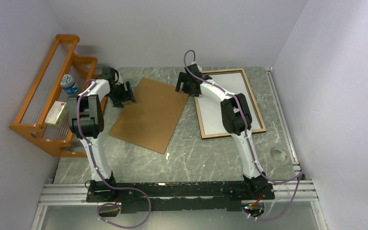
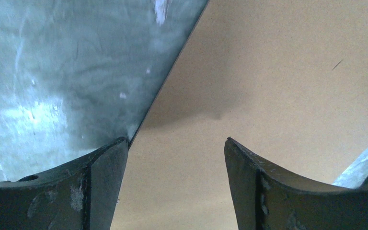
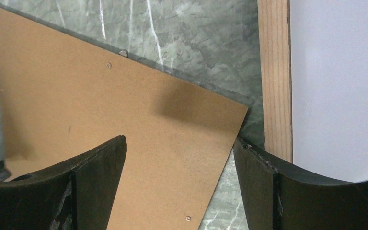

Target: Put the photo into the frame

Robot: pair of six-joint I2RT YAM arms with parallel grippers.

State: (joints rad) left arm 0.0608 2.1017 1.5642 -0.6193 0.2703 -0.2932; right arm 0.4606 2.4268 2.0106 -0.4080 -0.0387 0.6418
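Observation:
The frame lies at the back right with its brown wood side up; one rail shows in the right wrist view. A plain white sheet, the photo's back, fills the inside of the frame; its landscape side is hidden. The flat brown backing board lies left of the frame. My left gripper is open and empty over the board's far left edge. My right gripper is open and empty over the board's far right corner, beside the frame's left rail.
An orange wooden rack stands against the left wall with a can and a small box on it. A clear tape roll lies near the right wall. The grey marble table ends at walls on three sides.

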